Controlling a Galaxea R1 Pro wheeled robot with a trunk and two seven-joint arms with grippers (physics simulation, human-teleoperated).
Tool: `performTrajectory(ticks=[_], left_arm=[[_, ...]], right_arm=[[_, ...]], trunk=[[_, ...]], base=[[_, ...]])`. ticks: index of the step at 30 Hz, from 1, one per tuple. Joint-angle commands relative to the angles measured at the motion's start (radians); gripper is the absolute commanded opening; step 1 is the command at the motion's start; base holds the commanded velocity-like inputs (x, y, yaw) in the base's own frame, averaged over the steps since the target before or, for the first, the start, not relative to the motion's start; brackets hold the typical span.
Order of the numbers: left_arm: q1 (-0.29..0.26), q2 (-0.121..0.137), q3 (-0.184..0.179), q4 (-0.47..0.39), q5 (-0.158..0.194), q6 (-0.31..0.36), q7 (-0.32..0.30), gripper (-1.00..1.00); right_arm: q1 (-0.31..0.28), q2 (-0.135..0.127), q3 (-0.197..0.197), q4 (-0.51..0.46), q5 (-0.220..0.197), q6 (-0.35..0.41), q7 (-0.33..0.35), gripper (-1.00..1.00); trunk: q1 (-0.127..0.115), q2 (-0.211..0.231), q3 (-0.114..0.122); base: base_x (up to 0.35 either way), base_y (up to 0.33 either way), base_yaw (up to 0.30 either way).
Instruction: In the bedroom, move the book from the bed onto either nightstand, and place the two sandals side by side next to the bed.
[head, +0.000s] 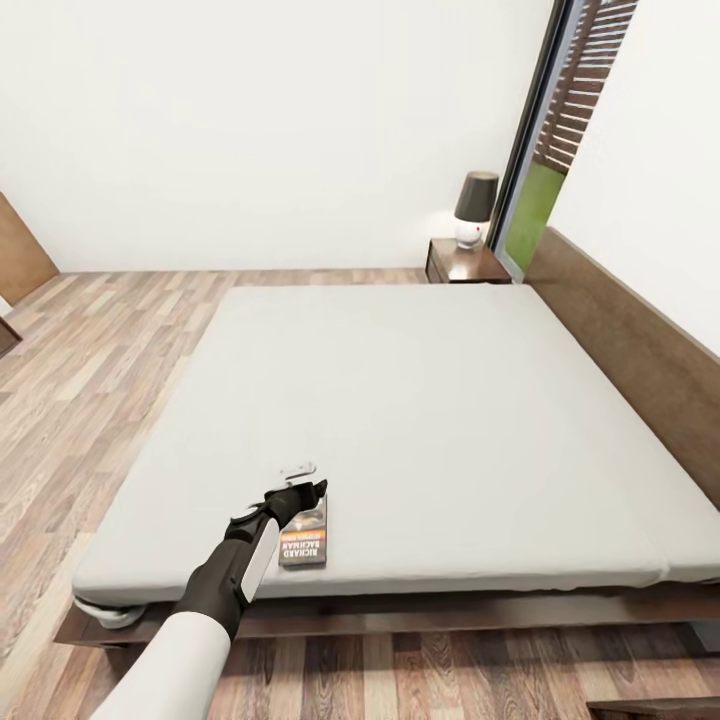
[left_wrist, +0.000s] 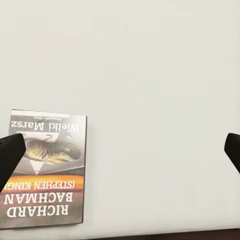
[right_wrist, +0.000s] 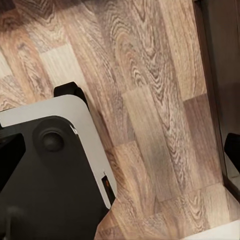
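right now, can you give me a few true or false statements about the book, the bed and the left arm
1. The book lies flat on the bed, near its side edge. True.
2. The left gripper is clamped on the book. False: its fingers are spread wide, with the book under one of them.
3. A lamp stands on the nightstand. True.
4. The book rests on the nightstand. False: it is on the mattress.
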Motion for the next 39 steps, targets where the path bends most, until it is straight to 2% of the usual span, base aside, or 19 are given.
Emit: performTrajectory(ticks=[1,12,26,39], left_arm=[[0.0,-0.001,0.005,-0.002,0.007,0.006,-0.004,1.0],[0.0,-0.001,0.005,-0.005,0.011,0.004,-0.004,1.0],[0.0,-0.001,0.005,-0.005,0.011,-0.007,-0.004,1.0],[0.0,-0.001,0.006,-0.005,0.011,-0.019,-0.004,1.0]], right_arm=[[-0.001,0.0,-0.008,0.001,-0.003,-0.002,0.006,1.0],[-0.001,0.0,-0.008,0.001,-0.003,-0.002,0.006,1.0],[-0.001,0.0,-0.008,0.001,-0.003,-0.002,0.006,1.0],[-0.001,0.0,-0.008,0.001,-0.003,-0.002,0.006,1.0]], trunk=[[0.0,-0.002,-0.003],[0.0,-0.002,-0.02],[0.0,-0.002,-0.042],[0.0,-0.002,-0.062]], base=[[0.0,0.0,0.0],[0.007,0.0,0.0],[0.106,0.0,0.0],[0.231,0.0,0.0]])
